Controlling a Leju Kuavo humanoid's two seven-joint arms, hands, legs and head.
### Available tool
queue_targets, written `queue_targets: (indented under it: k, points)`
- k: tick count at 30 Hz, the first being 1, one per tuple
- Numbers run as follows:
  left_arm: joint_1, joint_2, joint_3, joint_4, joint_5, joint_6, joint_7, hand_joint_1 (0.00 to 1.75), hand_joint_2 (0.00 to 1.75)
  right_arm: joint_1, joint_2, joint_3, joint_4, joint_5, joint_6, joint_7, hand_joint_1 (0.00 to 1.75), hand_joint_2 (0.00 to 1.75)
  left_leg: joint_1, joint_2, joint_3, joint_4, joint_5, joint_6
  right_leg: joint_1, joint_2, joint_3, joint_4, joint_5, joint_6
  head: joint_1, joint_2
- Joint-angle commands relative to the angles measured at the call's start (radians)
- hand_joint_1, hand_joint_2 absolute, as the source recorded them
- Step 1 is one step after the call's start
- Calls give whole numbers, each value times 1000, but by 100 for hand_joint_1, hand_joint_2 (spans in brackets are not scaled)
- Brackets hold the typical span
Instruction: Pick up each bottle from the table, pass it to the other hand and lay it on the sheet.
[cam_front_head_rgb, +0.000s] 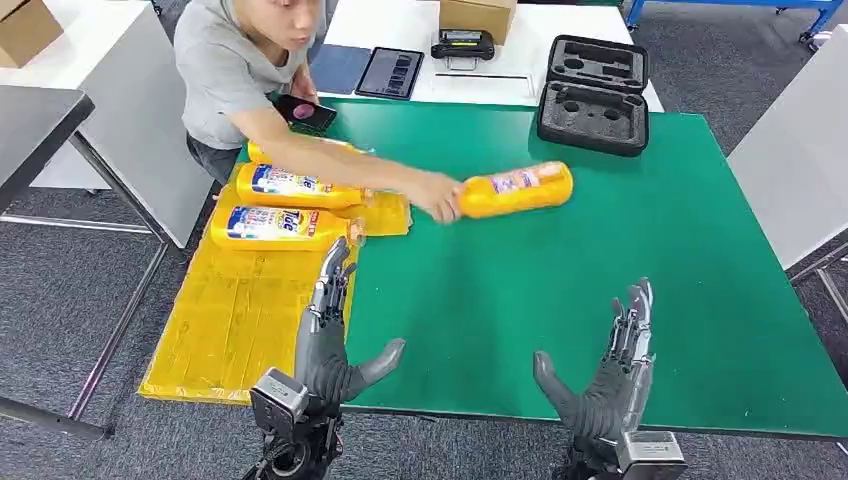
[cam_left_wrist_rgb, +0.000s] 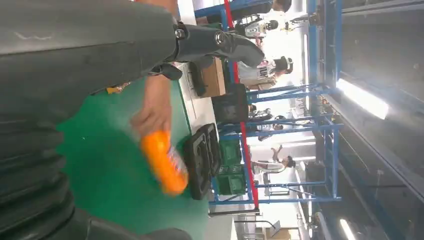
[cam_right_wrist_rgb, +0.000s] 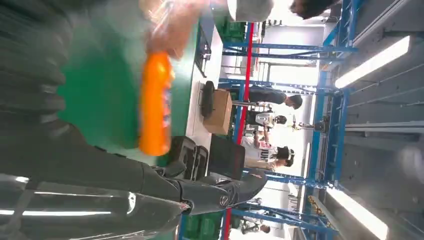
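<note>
Both hands wait at the tabletop's (cam_front_head_rgb: 600, 300) near edge — left hand (cam_front_head_rgb: 330, 345) over the sheet's (cam_front_head_rgb: 230, 330) edge, right hand (cam_front_head_rgb: 610, 370) over green — fingers spread, holding nothing. A person's hand (cam_front_head_rgb: 437, 195) is on a bottle (cam_front_head_rgb: 515, 189) at mid-tabletop; three bottles (cam_front_head_rgb: 280, 205) lie on the sheet at the far left. Judged: between cycles. Next, once the person lets go, the right hand must grip that bottle's body.

Bottles (cam_front_head_rgb: 285, 205) on sheet (cam_front_head_rgb: 235, 320), table's (cam_front_head_rgb: 600, 280) left
</note>
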Motion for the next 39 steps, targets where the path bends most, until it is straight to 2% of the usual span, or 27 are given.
queue_targets:
  k: [1, 6, 13, 15, 18, 20, 24, 31, 33, 35, 37, 38, 39]
  points:
    - [-38, 29, -20, 46, -10, 11, 3, 0, 175, -27, -24, 47, 15, -12, -63, 5, 0, 175, 1, 1, 3, -1, -1, -1, 1, 1, 3, -1, -1, -1, 0, 0]
    - [-39, 32, -27, 36, -7, -2, 3, 0, 175, -29, -25, 53, -5, -10, -79, 5, 0, 175, 2, 2, 8, -1, -3, -2, 2, 2, 7, -1, -2, -3, 0, 0]
    - [-46, 29, -32, 39, -2, -14, 3, 0, 175, -23, -33, 49, -28, -14, -92, 5, 0, 175, 1, 0, 3, -1, -1, -1, 1, 0, 3, -1, -1, -1, 0, 0]
    - [-46, 29, -32, 39, -2, -14, 3, 0, 175, -23, -33, 49, -28, -14, -92, 5, 0, 175, 2, 1, 8, -1, -3, -2, 2, 1, 9, -2, -3, -3, 0, 0]
    - [-46, 29, -32, 39, -2, -14, 3, 0, 175, -23, -33, 49, -28, -14, -92, 5, 0, 175, 1, 0, 3, -1, -1, -1, 1, 0, 3, -1, -1, -1, 0, 0]
    - [-46, 29, -32, 39, -2, -14, 3, 0, 175, -23, -33, 49, -28, -14, -92, 5, 0, 175, 2, 1, 8, -1, -3, -2, 2, 1, 8, -2, -2, -3, 0, 0]
    - [-46, 29, -32, 39, -2, -14, 3, 0, 175, -23, -33, 49, -28, -14, -92, 5, 0, 175, 1, 0, 4, -1, -1, -1, 1, 0, 4, -1, -1, -2, 0, 0]
    - [-33, 19, -30, 21, 3, 3, 3, 0, 175, -30, -67, 74, -11, 1, -91, 5, 0, 175, 2, 1, 8, -1, -3, -2, 2, 1, 8, -2, -2, -2, 0, 0]
    - [-33, 16, -30, 17, 6, -5, 3, 0, 175, -35, -77, 79, -7, 7, -96, 5, 0, 175, 1, 1, 7, -1, -3, -2, 2, 1, 7, -2, -2, -2, 0, 0]
    - [-54, 8, -24, 21, 5, -10, 3, 0, 175, -43, -93, 88, 10, 55, -171, 5, 0, 175, 1, 0, 2, -1, -1, -1, 1, 0, 2, -1, 0, -1, 0, 0]
    - [-69, 2, -21, 32, 6, -11, 3, 0, 175, -61, -98, 98, 66, 20, -154, 5, 0, 175, 1, 0, 2, -1, -1, -1, 1, 0, 3, -1, 0, -1, 0, 0]
    - [-56, -19, 3, 12, 14, -25, 3, 0, 175, -87, -129, 90, 203, 237, -195, 195, 0, 175, 1, 1, 4, -1, -1, -1, 1, 1, 5, -2, -1, -2, 0, 0]
    - [-55, -29, 2, 17, 2, -24, 3, 0, 175, -111, -144, 47, 269, 222, -167, 213, 0, 175, 2, 1, 8, -1, -3, -2, 2, 1, 9, -3, -2, -3, 0, 0]
